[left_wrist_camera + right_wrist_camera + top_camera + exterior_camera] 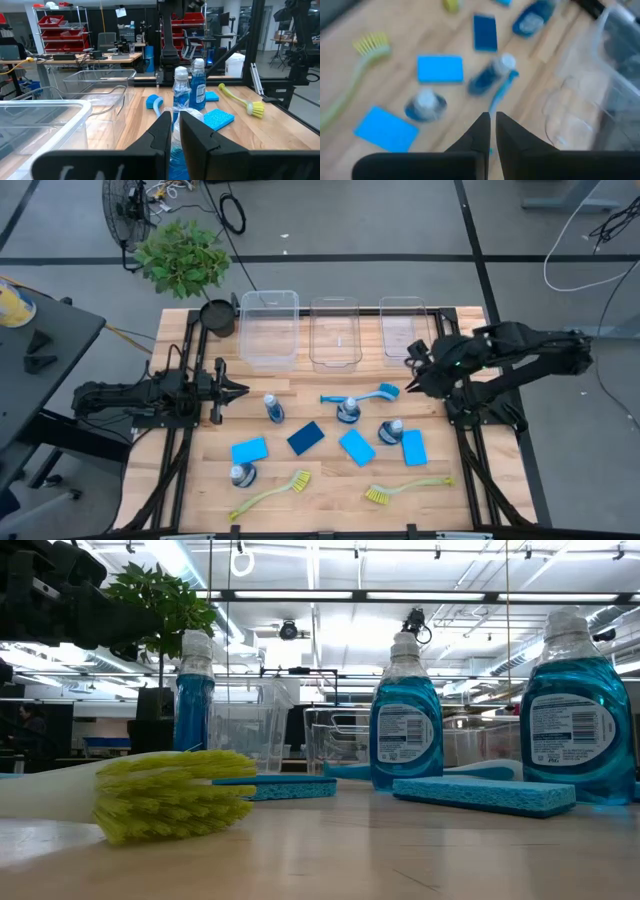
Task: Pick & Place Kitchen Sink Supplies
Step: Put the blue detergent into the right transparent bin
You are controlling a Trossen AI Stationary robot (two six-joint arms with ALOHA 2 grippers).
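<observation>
The right hand (413, 367) is hovering over the far right part of the desk (330, 495), its fingers standing nearly together and gripping nothing. It is hanging just in front of the rightmost of three clear bins (401, 330) lining the far edge. The blue brush (362, 394) is lying just to the left of this hand, its head nearest the fingers and its handle running left past a blue bottle (347, 410). A second bottle (390, 430) is standing nearer, beside a light blue sponge (413, 447). The left hand (232, 390) is waiting at the left side of the desk, fingers narrow and empty, with a third bottle (273, 408) just to its right. A dark blue sponge (305, 437) is lying at the centre, flanked by two lighter sponges (249, 450) (356, 447). The fourth bottle (241, 475) is standing near the front left. Two yellow-green brushes (270, 493) (405, 490) are lying along the near edge. A potted plant (186, 260) is sitting at the far left corner.
</observation>
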